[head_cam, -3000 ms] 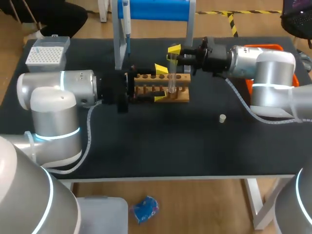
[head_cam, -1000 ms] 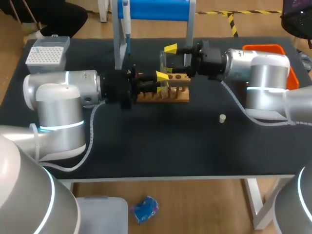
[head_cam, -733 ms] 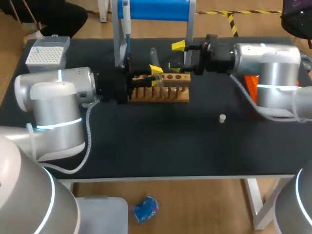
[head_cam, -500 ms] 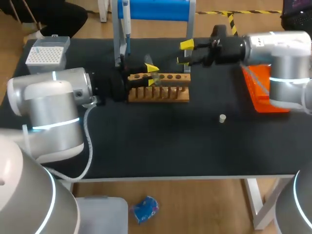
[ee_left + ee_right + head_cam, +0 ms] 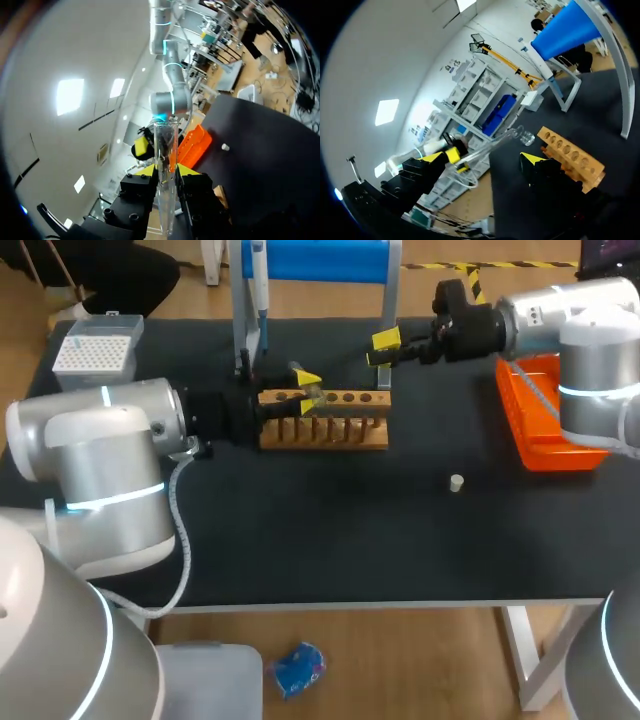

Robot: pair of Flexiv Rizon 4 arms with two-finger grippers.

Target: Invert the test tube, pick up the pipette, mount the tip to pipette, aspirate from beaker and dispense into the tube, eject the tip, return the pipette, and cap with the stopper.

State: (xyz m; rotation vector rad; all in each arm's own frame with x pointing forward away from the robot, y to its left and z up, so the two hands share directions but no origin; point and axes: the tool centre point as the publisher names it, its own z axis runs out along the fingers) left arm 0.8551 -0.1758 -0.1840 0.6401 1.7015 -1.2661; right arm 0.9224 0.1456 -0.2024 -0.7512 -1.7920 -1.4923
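A clear glass test tube (image 5: 164, 145) stands between the fingers of my left gripper (image 5: 166, 171), which is shut on it. In the head view this left gripper (image 5: 306, 389) hovers over the left end of the wooden rack (image 5: 325, 422). My right gripper (image 5: 382, 348) is open and empty, behind the rack's right end and apart from the tube. From the right wrist view the tube (image 5: 506, 136) shows tilted ahead of the wide-open right gripper (image 5: 482, 158), beside the rack (image 5: 572, 154). The pipette (image 5: 259, 280) hangs on its stand. A small white stopper (image 5: 456, 482) lies on the mat.
A tip box (image 5: 95, 345) sits at the far left corner of the table. An orange bin (image 5: 545, 425) stands at the right edge, under my right arm. The blue-topped pipette stand (image 5: 315, 260) rises behind the rack. Dark mat (image 5: 330, 530) stretches in front of the rack.
My right gripper opened, let go of the tube and drew back to the right. My left gripper closed on the tube and took it over.
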